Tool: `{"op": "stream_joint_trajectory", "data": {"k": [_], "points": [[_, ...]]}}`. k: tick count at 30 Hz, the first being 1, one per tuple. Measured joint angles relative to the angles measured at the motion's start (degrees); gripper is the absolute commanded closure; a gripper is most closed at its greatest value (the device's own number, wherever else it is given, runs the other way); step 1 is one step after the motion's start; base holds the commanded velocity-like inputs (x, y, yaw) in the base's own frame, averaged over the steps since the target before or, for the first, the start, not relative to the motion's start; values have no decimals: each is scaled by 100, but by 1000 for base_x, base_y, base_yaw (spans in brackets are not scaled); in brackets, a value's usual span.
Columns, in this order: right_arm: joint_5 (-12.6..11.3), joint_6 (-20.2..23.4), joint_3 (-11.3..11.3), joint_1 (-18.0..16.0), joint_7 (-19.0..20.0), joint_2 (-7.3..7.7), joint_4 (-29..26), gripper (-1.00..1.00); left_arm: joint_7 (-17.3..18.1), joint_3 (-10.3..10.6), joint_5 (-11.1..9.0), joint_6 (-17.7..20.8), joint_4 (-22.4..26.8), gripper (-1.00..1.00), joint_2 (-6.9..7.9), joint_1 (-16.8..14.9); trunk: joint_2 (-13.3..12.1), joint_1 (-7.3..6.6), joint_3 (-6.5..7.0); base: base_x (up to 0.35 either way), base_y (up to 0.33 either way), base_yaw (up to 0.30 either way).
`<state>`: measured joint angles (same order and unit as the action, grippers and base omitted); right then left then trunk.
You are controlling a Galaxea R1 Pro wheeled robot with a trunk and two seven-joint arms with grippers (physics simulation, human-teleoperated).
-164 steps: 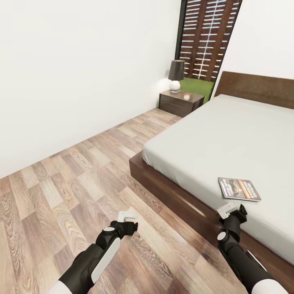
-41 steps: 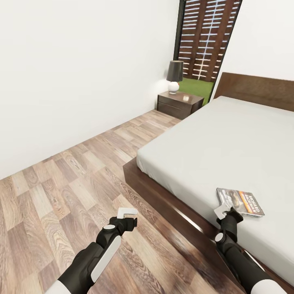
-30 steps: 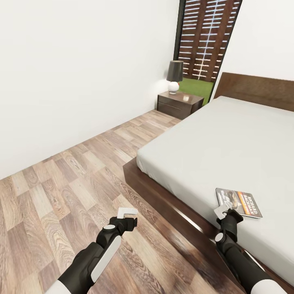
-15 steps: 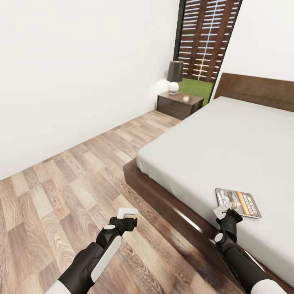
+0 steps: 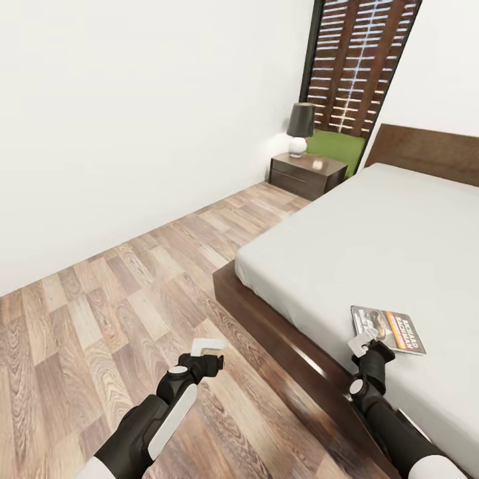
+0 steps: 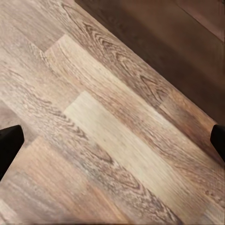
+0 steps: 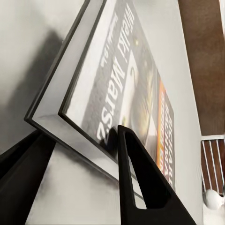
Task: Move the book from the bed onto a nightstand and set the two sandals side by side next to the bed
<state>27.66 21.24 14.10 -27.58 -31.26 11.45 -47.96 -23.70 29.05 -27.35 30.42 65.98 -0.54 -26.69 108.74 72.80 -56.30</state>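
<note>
Nearest the robot, the left gripper (image 5: 207, 352) hangs over the wood floor (image 5: 120, 293) beside the bed, its fingers spread wide with nothing between them; in its wrist view the two dark fingertips (image 6: 9, 143) sit at opposite edges of bare planks. The right gripper (image 5: 370, 346) reaches over the bed's near edge to the book (image 5: 390, 329), which it holds up off the grey mattress (image 5: 372, 246) close to that edge. In the right wrist view the fingers (image 7: 136, 183) straddle the book's (image 7: 117, 103) corner, which looks lifted off the mattress, so the gripper appears clamped on it. The step in hand is carrying the book toward the nightstand. Next, it likely has to be set down on the nightstand (image 5: 307, 175) by the lamp (image 5: 300, 128) at the far wall.
</note>
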Motion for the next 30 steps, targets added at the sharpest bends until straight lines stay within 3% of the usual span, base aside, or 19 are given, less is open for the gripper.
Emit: {"op": "stream_joint_trajectory", "data": {"k": [10,17,25,30], "points": [[-6,-32,-4,-1,-394,4,-133,100,1,0,0,19,-2,-100,-9,0,-401,-220,181,0,0,281],[-9,-563,-17,-1,-760,1,-390,100,1,-6,0,23,-2,-100,-9,2,-682,-374,319,0,0,281],[-45,-678,-33,0,-987,2,-684,100,1,-9,0,25,-2,-100,-9,1,-1003,-549,488,0,0,281],[-118,-629,-31,-1,-835,6,-1412,100,1,-8,-4,25,-2,-100,-9,1,-1203,-659,582,0,0,283]]}}
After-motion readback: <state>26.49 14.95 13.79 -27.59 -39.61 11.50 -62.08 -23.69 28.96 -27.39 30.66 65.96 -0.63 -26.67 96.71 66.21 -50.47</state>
